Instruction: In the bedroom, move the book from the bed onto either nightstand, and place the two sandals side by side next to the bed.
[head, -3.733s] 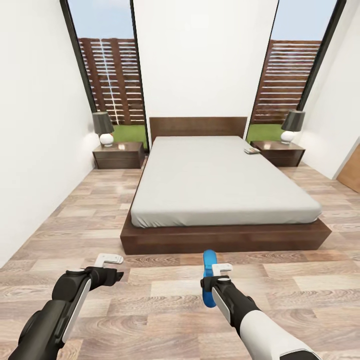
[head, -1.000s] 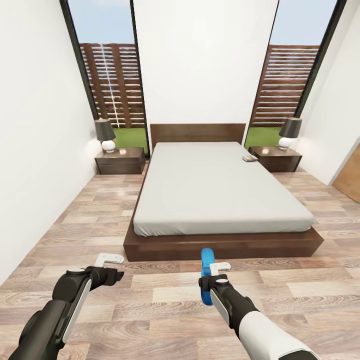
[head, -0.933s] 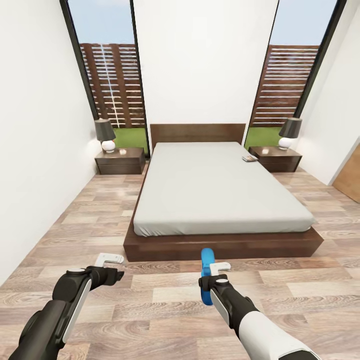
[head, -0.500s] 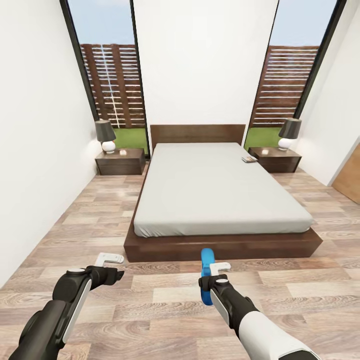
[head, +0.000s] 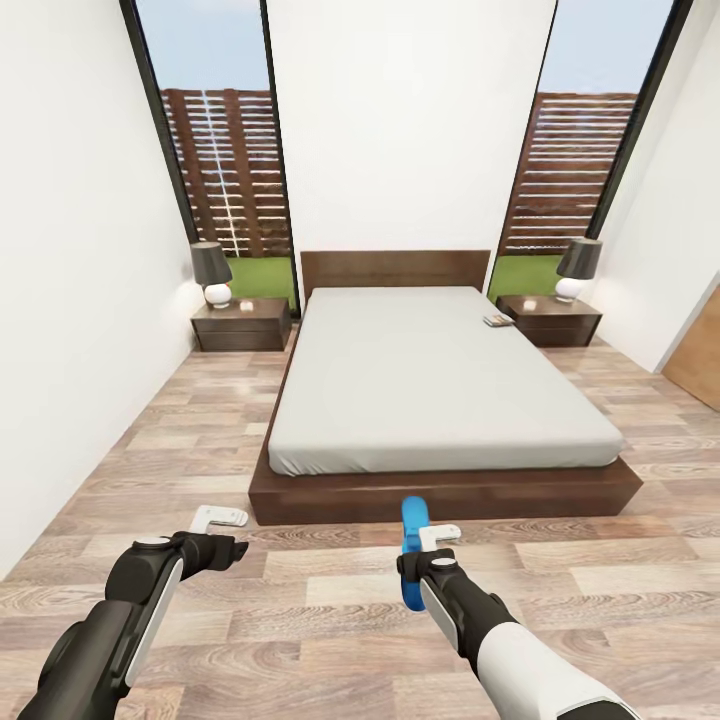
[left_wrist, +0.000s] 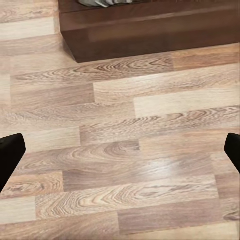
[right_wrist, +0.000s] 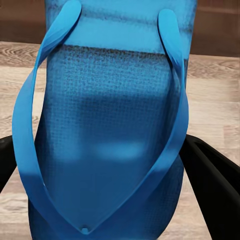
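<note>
My right gripper (head: 428, 558) is shut on one blue sandal (head: 410, 524), held on edge above the wood floor just short of the bed's foot. Close up, the sandal (right_wrist: 112, 125) with its blue strap sits between the black fingers (right_wrist: 212, 175). My left gripper (head: 226, 534) hangs open over bare floor, its fingertips (left_wrist: 9, 156) wide apart. The bed (head: 430, 370) has a grey mattress and a dark frame. The book (head: 499, 320) lies at the mattress's far right edge. A nightstand (head: 241, 324) stands at the bed's left and another nightstand (head: 551, 320) at its right.
Each nightstand carries a lamp (head: 212, 272) (head: 578, 266). White walls close in on both sides, with tall windows behind the nightstands. A wooden door (head: 700, 352) shows at the right edge. Wood floor strips run along both sides of the bed and in front of it.
The whole view has pulled back a little from the bed, so the camera moved. Both arms keep their pose, and the sandal stays in the right gripper.
</note>
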